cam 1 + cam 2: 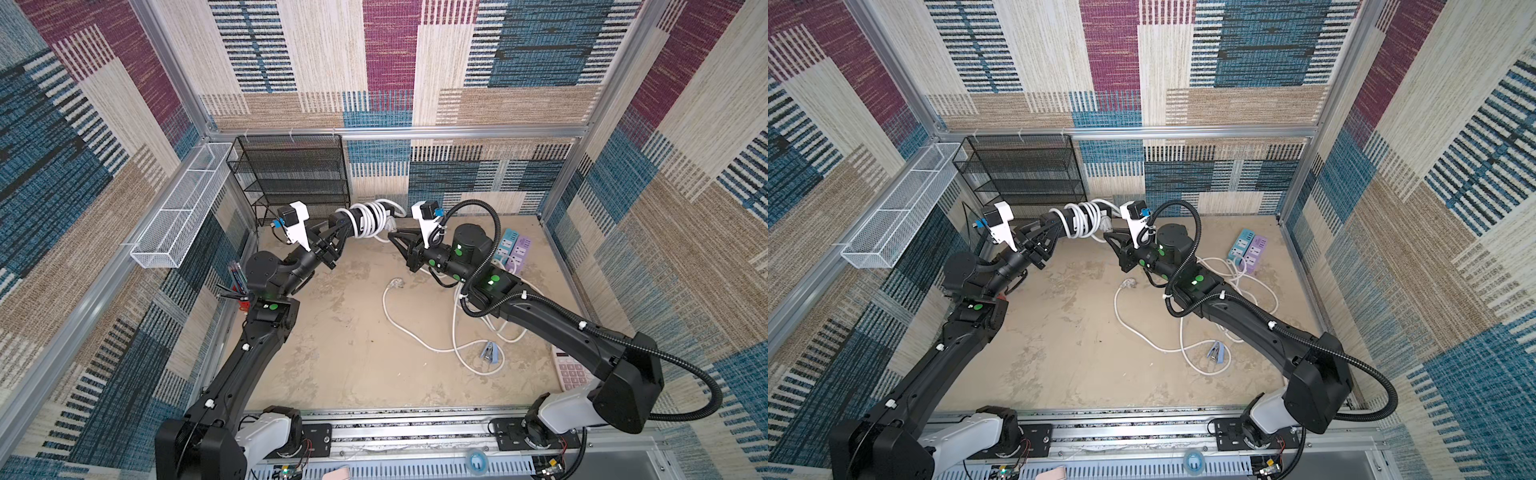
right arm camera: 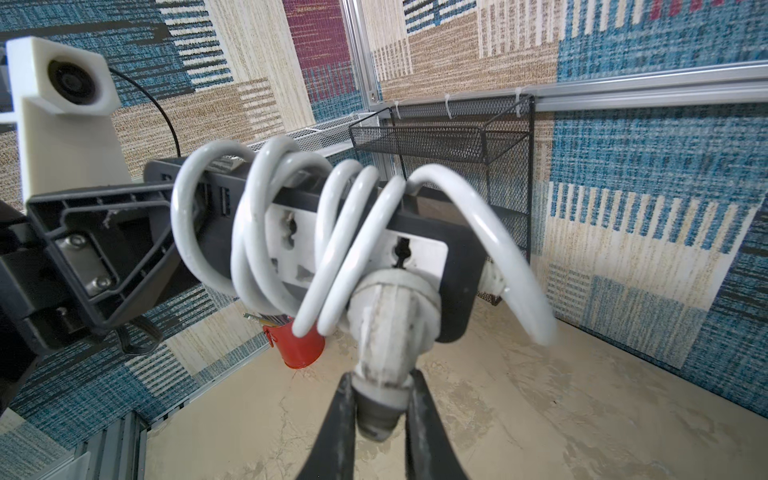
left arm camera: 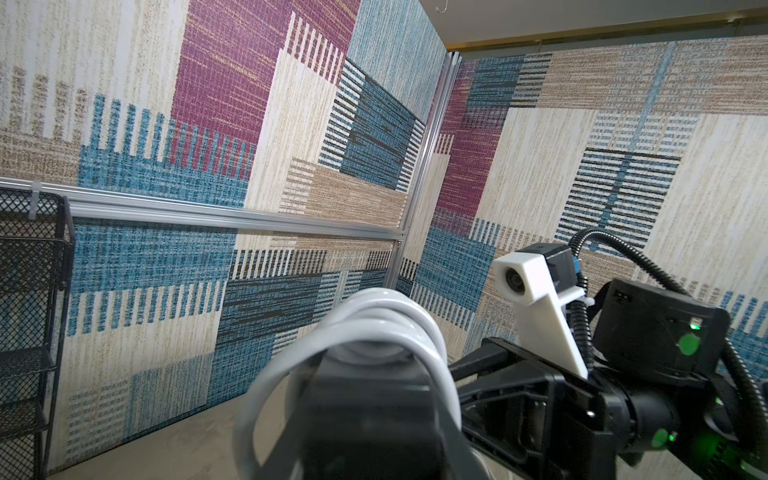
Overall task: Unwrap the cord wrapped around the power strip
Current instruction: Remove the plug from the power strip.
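Observation:
A black power strip (image 1: 353, 222) with a white socket face (image 2: 419, 253) hangs in the air near the back wall, and a white cord (image 1: 372, 218) is coiled around it in several turns. My left gripper (image 1: 337, 227) is shut on one end of the strip. In the left wrist view the strip (image 3: 365, 415) and the cord (image 3: 374, 324) fill the space between the jaws. The cord's white plug (image 2: 386, 332) sticks out at the other end, and my right gripper (image 2: 380, 401) is shut on it, with one finger pressed on each side. Both top views show the same hold (image 1: 1106, 236).
A black mesh shelf (image 1: 291, 178) and a white wire basket (image 1: 183, 208) stand at the back left. A red cup of pens (image 2: 297, 345) is by the left wall. A blue and purple power strip (image 1: 513, 249), its loose cord (image 1: 415, 336), a blue clip (image 1: 488, 351) and a calculator (image 1: 571, 370) lie on the right.

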